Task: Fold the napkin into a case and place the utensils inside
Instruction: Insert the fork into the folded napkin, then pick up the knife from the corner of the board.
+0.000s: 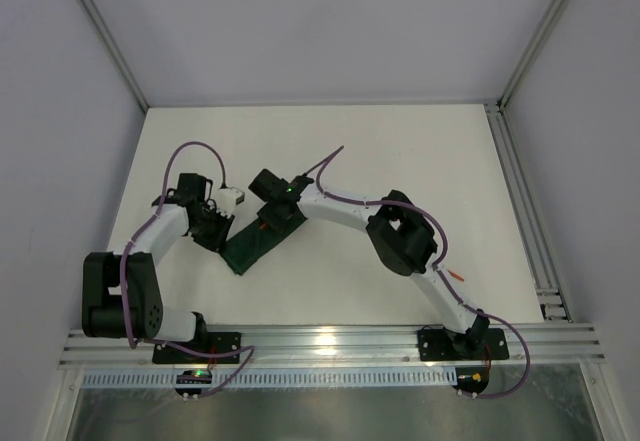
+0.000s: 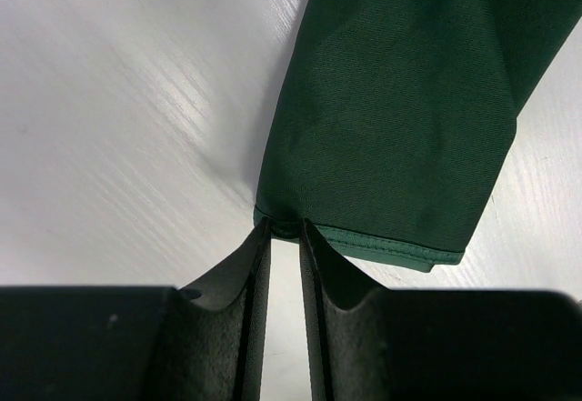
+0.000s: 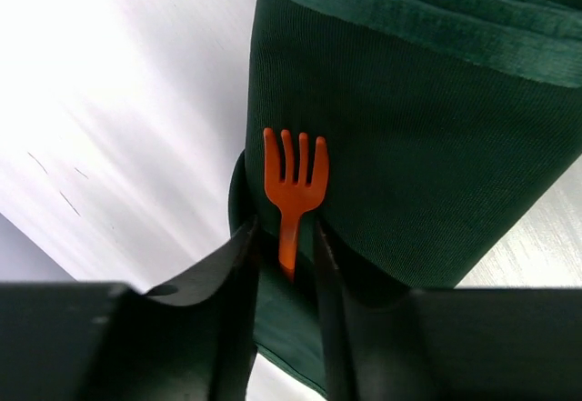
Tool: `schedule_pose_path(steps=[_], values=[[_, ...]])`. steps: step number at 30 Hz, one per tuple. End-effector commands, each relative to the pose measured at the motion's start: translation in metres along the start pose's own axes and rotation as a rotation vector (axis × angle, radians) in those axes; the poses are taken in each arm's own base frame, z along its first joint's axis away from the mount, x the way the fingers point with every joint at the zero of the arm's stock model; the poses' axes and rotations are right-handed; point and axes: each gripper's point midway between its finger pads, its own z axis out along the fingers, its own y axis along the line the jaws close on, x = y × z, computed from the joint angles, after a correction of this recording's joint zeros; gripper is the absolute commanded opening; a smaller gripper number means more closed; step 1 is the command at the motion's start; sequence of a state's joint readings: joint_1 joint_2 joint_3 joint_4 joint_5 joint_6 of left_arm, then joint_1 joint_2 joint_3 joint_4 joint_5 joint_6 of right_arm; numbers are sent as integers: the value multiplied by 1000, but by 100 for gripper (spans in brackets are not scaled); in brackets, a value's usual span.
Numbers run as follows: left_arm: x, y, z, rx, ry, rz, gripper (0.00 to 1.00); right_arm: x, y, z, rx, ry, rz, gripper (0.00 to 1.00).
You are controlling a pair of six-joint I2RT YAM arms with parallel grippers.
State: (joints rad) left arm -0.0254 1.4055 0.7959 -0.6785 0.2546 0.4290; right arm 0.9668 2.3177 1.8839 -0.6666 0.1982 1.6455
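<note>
The bench (image 1: 400, 161) is a smooth white board with a faint brushed sheen, walled by pale panels and edged at the near side by a ribbed aluminium rail (image 1: 330, 339). The left arm (image 1: 165, 231) and the right arm (image 1: 340, 208), both of white tubes and black joints with purple cables looping along them, reach inward and meet left of the middle.

Between them lies the case (image 1: 250, 249), a narrow oblong of dark green cloth set at a slant on the bench. It is matte and finely woven, with a stitched hem along its short end and several folded layers stacked at the far edge in the right wrist view.

The fork (image 3: 293, 178) is thin orange-red plastic with four short tines. It lies flat on the face of the cloth, tines pointing away from the wrist. A second utensil (image 1: 455, 274), a slim orange sliver, rests well apart on the bench beside the right arm's lower link.

The left hand (image 2: 286, 230) is nearly pressed together, its black fingertips pinching the hemmed corner of the case. The right hand (image 3: 285, 228) stands slightly spread, one finger on each side of the fork's handle, with a dark gap showing on both sides
</note>
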Motion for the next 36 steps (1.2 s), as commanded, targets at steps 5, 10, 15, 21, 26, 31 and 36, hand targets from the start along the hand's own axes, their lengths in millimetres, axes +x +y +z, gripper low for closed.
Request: schedule_pose_path(steps=[5, 10, 15, 21, 26, 31, 36], values=[[-8, 5, -9, -27, -35, 34, 20, -13, 28, -37, -143, -58, -54, 43], [-13, 9, -14, -45, -38, 39, 21, -24, 41, -59, -215, -110, -197, 50], [-10, 11, -19, -60, -31, 50, 25, -37, 33, -100, -258, -174, -550, 53], [-12, 9, -29, -62, -33, 55, 28, -77, -16, -196, -312, -259, -1028, 69], [-16, 8, -41, -72, -41, 56, 32, -108, -128, -238, -65, 108, -1410, 74], [-15, 4, -46, -48, -32, 69, 35, -173, -205, -242, 299, 132, -1562, 64], [-16, -1, -51, -14, -12, 63, 35, -206, -236, -230, 304, 73, -1794, 65]])
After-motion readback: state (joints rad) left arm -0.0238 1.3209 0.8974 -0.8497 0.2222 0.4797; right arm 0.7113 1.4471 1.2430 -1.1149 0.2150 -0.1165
